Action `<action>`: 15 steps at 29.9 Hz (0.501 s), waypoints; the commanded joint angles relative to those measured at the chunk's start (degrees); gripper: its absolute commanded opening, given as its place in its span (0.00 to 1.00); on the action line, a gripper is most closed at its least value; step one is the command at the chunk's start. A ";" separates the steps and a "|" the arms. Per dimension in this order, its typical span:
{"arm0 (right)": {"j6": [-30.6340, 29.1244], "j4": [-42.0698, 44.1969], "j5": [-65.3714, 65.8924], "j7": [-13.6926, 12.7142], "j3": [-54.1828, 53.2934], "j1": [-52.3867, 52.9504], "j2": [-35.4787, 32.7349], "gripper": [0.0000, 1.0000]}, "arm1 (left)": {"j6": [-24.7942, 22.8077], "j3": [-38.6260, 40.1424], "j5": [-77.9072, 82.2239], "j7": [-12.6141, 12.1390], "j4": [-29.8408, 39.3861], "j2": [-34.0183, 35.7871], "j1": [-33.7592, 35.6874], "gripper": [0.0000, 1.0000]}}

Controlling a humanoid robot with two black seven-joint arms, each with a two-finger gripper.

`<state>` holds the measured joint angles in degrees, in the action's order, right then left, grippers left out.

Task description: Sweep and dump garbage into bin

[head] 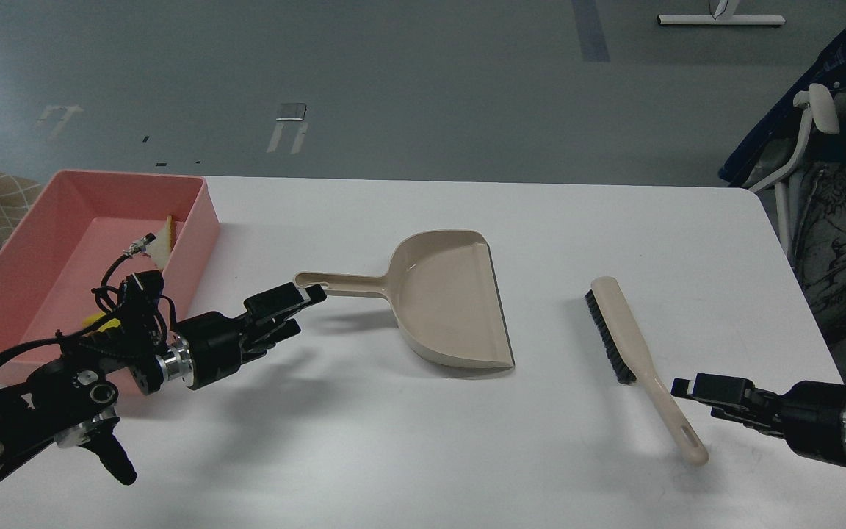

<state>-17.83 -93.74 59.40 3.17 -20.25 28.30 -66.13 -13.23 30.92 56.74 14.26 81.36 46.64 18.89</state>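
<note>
the bread slice is a whitish triangle with a tan crust edge, leaning against the right wall inside the pink bin. the yellow scrap is bright and shows only as a small patch on the bin's floor nearer the front, mostly hidden behind the left arm's cables. the bin is a shallow pink plastic tray with rounded corners, sitting at the back left corner of the white table.

the left gripper hangs just at the tip of the dustpan's handle; its fingers look slightly parted, but whether they touch the handle cannot be told. the beige dustpan lies flat near the middle of the table, handle pointing left, open lip to the right.

right of it lies a beige brush with black bristles, its handle running toward the front right. the right gripper sits just beside the brush handle's end, holding nothing; how far it is open cannot be told.
</note>
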 commanded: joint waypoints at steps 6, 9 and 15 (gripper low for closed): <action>-0.01 -3.21 -0.25 2.37 -1.20 0.26 -7.69 0.96 | -5.92 5.99 -1.45 0.68 10.74 11.18 -4.56 0.99; 0.16 -2.94 -1.30 3.60 -4.18 0.27 -9.19 0.97 | -8.12 9.41 -5.22 1.12 13.03 14.96 -5.01 0.99; 0.69 0.39 -11.67 3.69 -15.68 0.53 -9.81 0.97 | -9.62 23.82 -12.97 0.95 11.98 16.20 -4.22 0.99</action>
<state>-17.25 -95.32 51.99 6.84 -30.94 28.61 -76.14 -22.72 48.90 45.68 15.50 94.08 62.98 14.10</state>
